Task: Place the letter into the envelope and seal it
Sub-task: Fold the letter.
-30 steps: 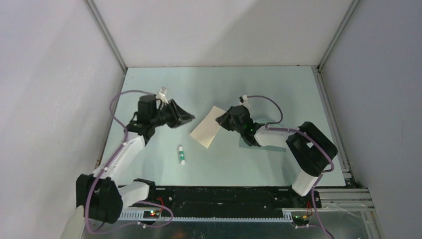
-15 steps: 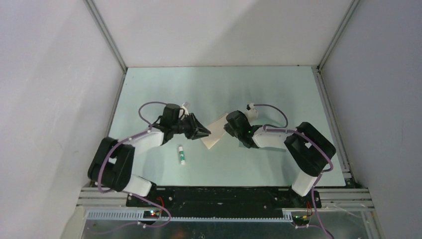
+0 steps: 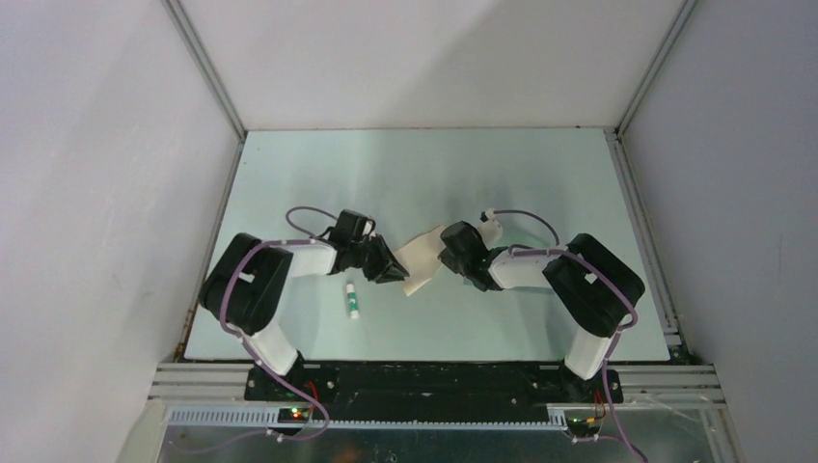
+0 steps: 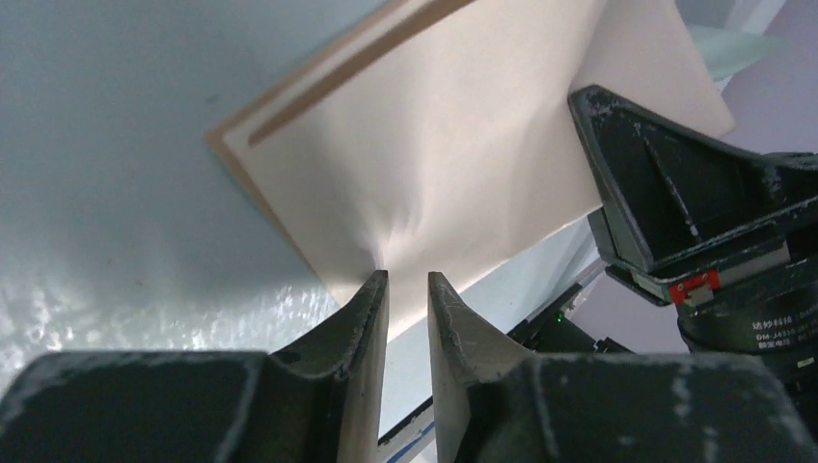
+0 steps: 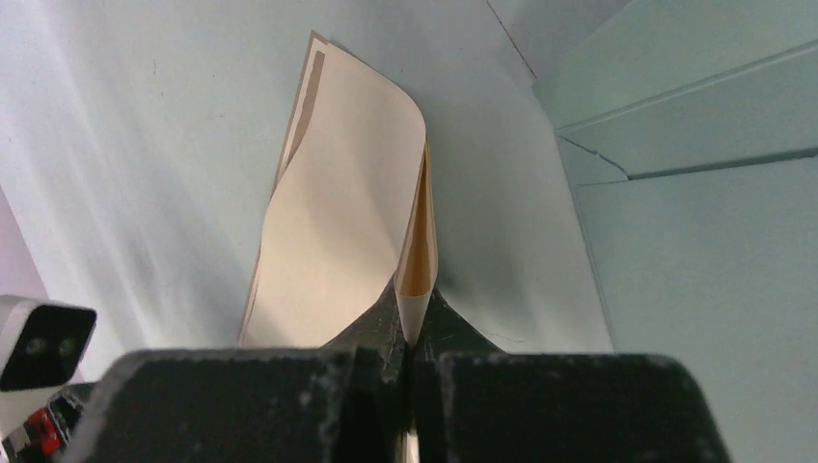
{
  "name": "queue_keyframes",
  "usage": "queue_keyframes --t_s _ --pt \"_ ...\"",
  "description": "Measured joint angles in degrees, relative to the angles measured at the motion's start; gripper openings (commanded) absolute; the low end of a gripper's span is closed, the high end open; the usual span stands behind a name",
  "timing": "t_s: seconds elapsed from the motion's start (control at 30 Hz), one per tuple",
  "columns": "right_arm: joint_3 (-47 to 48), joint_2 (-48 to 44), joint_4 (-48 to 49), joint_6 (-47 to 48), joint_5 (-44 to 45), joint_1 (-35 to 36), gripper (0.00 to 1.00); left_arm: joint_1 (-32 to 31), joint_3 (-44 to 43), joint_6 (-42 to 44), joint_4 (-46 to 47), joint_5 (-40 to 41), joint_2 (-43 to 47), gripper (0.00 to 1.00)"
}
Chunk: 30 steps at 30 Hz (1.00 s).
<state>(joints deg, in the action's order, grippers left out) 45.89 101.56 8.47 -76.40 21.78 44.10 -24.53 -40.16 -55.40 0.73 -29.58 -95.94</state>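
The tan letter point(image 3: 421, 260) with its brown border line lies bowed between my two grippers at the table's middle. My right gripper point(image 3: 449, 255) is shut on the letter's folded edge point(image 5: 413, 289), which curls up out of its tips. My left gripper point(image 3: 389, 264) faces it from the left. Its jaws stand a narrow gap apart, with the letter's near edge point(image 4: 415, 183) right at the fingertips point(image 4: 378, 285). A teal-grey flat sheet with creased edges, seemingly the envelope point(image 5: 695, 212), lies right of the letter in the right wrist view. I cannot make it out in the top view.
A small white glue stick with a green label point(image 3: 352, 301) lies on the pale green table point(image 3: 434, 174), just near-left of the left gripper. Grey walls close the table in at the left, back and right. Both arms' bases stand at the near edge.
My left arm has swung in and down to the letter's left edge. The right gripper drew nearer with the letter, which has gone from flat to bowed.
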Motion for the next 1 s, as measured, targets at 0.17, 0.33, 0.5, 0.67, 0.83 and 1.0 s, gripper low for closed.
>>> queue_keyframes --t_s 0.17,0.33,0.5,0.67,0.83,1.0 --pt "-1.4 -0.5 2.7 2.6 -3.2 -1.0 0.13 0.0 -2.4 0.4 -0.4 1.4 -1.7 0.22" --pt "-2.6 -1.4 4.2 3.7 -6.4 -2.2 0.44 -0.4 -2.7 0.6 -2.7 2.6 1.0 0.29" --pt "-3.1 -3.2 5.1 5.2 -8.1 -2.8 0.55 -1.8 -7.0 3.5 -8.0 3.6 4.4 0.29" --pt "-3.4 -3.5 5.3 6.6 -9.9 -3.8 0.49 -2.1 -11.5 6.4 -8.8 3.4 -1.3 0.27" --pt "-3.6 -3.5 5.4 8.0 -10.9 -5.2 0.5 -2.0 -13.6 8.4 -11.8 2.7 -8.0 0.27" --pt "-3.8 -3.5 6.2 10.4 -13.2 -7.1 0.48 -2.1 -17.7 11.3 -14.4 2.9 -10.3 0.26"
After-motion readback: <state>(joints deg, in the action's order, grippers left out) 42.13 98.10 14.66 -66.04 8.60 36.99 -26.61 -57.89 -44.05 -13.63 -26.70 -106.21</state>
